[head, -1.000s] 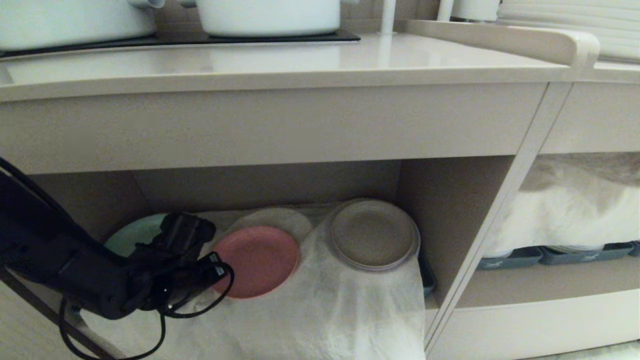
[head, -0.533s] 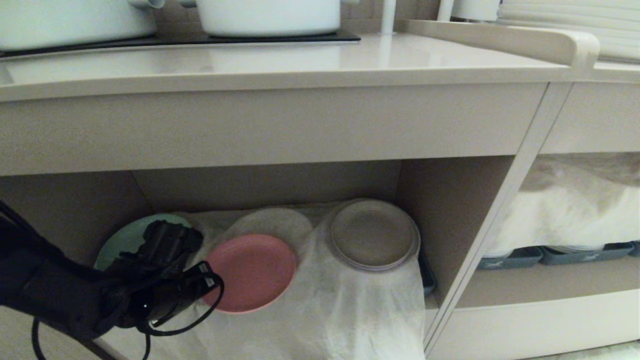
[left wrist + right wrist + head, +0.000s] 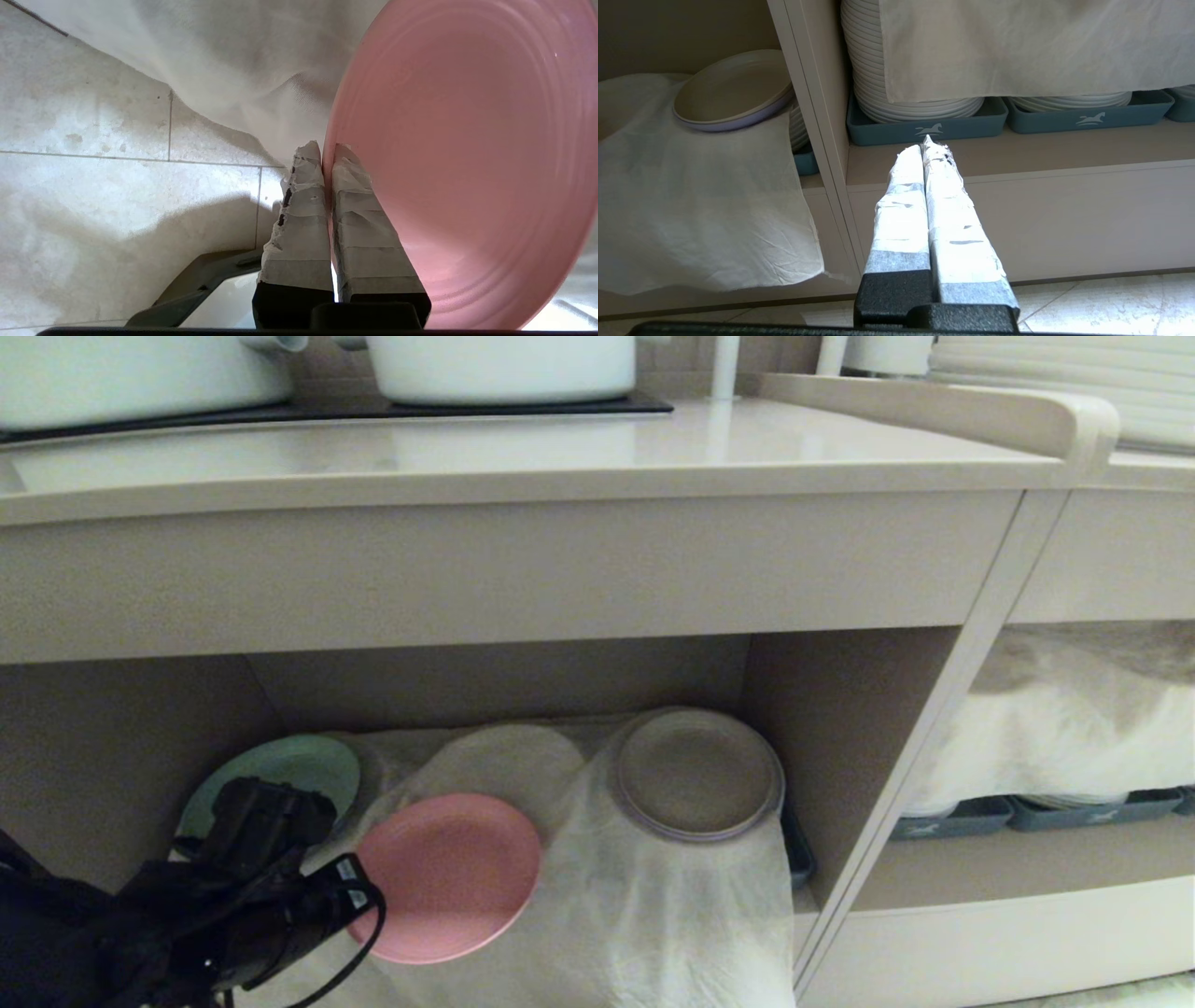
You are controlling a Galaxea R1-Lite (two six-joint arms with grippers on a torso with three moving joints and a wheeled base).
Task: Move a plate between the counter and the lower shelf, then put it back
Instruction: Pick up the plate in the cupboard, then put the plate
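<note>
Pinched between the taped fingers [image 3: 303, 205] of my left gripper [image 3: 327, 151] is the rim of the small round pink plastic plate [image 3: 446, 875], which I hold tilted at the open front of the lower shelf [image 3: 831, 709], a beige-walled cubby. In the left wrist view the two fingers sit closed narrow on the plate's edge, one on each face, with pale floor tiles [image 3: 93, 186] below. From the head view my left gripper [image 3: 350, 896] shows at the lower left, black and cabled, at the plate's left edge.

Wrinkled white translucent cloth [image 3: 635, 915] drapes over the shelf floor and hangs down its front. Behind the pink plate, a green round plate [image 3: 289, 775] leans at the left of the cubby, and a brown-grey round plate [image 3: 698, 775] lies on the cloth at the right. Above, the glossy beige surface [image 3: 560, 448] with its thick front edge carries a white pot [image 3: 504, 364] on the black hob [image 3: 373, 406].

My right gripper [image 3: 927, 140] hangs low before the neighbouring compartment, its taped fingers pressed together with nothing between them, pointing toward a teal-blue tray [image 3: 924, 126] stacked with white plates [image 3: 878, 70].
</note>
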